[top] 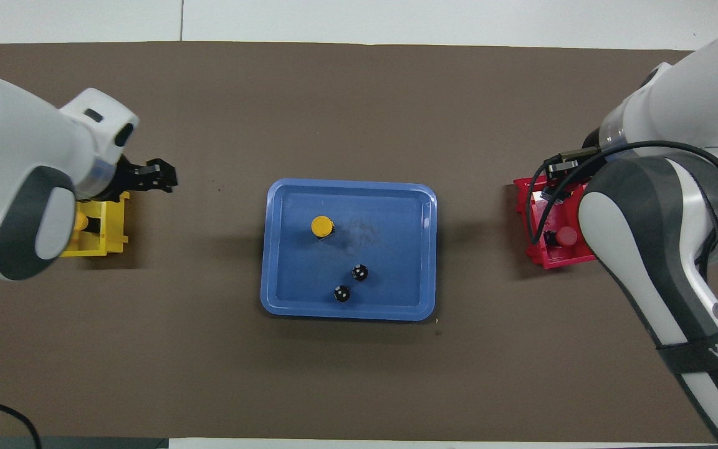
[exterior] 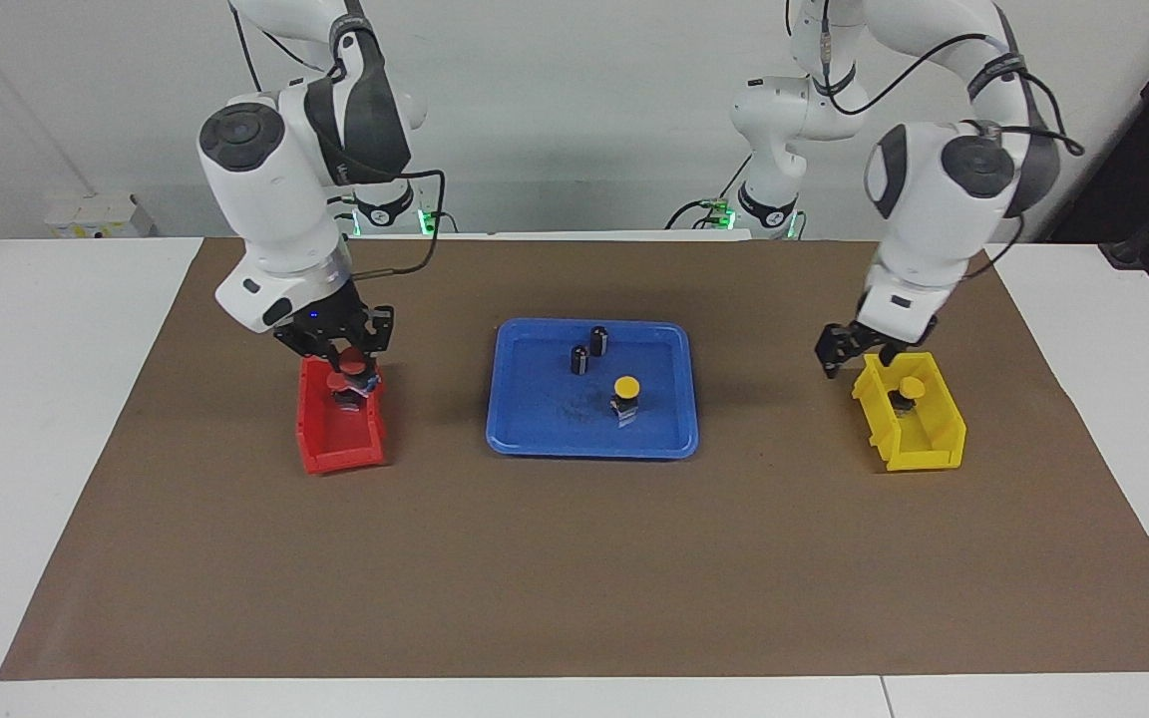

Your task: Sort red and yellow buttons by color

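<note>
One yellow button (exterior: 625, 392) stands in the blue tray (exterior: 535, 439); it also shows in the overhead view (top: 322, 226) on the tray (top: 284, 299). A second yellow button (exterior: 909, 391) stands in the yellow bin (exterior: 919, 454), partly hidden by my left arm from overhead (top: 81, 221). A red button (exterior: 340, 383) sits at the red bin (exterior: 335, 454), right under my right gripper (exterior: 347, 367); from overhead the red cap (top: 566, 236) shows in the bin (top: 552, 259). The other red button is hidden. My left gripper (exterior: 839, 354) hangs beside the yellow bin, on its tray side (top: 159, 176).
Two dark capless cylinders (exterior: 588, 350) stand in the tray, nearer to the robots than the yellow button (top: 350, 282). A brown mat (exterior: 574, 558) covers the table. The red bin is toward the right arm's end, the yellow bin toward the left arm's end.
</note>
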`<state>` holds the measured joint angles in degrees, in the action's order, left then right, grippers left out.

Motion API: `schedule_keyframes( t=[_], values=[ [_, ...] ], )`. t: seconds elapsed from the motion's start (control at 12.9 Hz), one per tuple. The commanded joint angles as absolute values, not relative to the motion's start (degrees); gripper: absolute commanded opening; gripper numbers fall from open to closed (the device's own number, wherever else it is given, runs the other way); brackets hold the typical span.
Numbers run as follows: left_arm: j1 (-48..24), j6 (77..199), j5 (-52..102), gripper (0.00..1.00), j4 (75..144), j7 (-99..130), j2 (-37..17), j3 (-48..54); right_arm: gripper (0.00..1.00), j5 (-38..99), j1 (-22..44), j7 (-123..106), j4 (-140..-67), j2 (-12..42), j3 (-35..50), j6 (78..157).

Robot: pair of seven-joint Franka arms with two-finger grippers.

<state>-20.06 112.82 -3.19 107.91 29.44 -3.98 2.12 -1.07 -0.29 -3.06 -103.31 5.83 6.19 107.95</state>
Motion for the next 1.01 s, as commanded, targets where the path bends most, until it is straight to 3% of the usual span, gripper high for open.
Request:
schedule_keyframes(
  t=[0.0,0.31,0.85,0.93],
  values=[
    [-29.4,116.4,-3.4,0.87,107.2,36.7,-8.3,0.9,0.25,-0.3,-2.5,-9.0,-110.9,2.5,7.0,114.4],
    [-33.6,120.1,-0.8,0.87,105.8,39.7,-12.8,1.2,0.25,-0.3,-4.1,-11.8,-119.3,0.7,7.1,125.3],
    [-38.3,126.6,1.3,0.86,105.5,43.8,-18.5,1.1,0.25,-0.2,-4.7,-11.9,-125.7,2.9,7.0,137.7],
    [-38.4,127.0,1.3,0.61,105.4,45.8,-19.0,1.1,0.25,-0.2,-4.7,-11.9,-125.9,2.9,7.1,138.5]
  ],
)
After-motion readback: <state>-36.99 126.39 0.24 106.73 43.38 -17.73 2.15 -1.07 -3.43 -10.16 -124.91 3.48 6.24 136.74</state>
